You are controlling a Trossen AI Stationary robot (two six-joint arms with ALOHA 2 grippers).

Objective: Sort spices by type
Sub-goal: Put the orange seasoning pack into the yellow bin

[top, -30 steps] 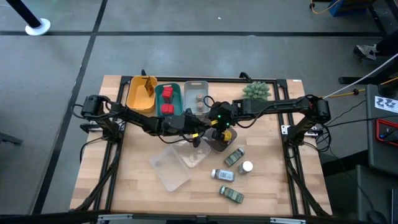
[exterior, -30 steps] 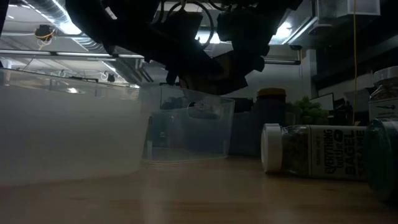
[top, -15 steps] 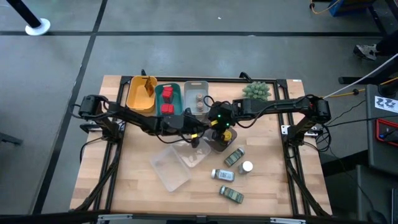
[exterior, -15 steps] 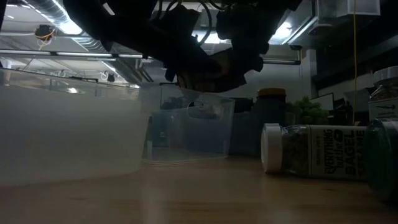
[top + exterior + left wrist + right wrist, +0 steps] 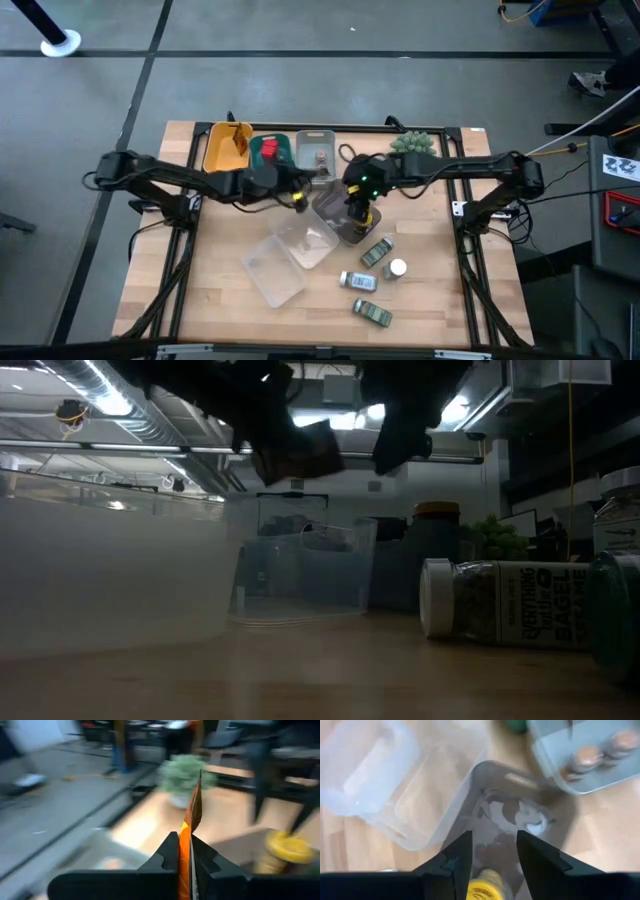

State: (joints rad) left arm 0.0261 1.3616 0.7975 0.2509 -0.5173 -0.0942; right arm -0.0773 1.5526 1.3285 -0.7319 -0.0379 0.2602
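The left gripper (image 5: 184,851) has lifted toward the bins, clamping an orange foil packet (image 5: 191,825); the right gripper (image 5: 493,851) hovers parted above the wooden table (image 5: 220,285).

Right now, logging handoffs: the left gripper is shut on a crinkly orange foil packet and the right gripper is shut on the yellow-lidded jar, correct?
Not quite. The right gripper is open above the yellow-lidded jar, as the right wrist view shows. The left gripper is indeed shut on the crinkly orange foil packet.
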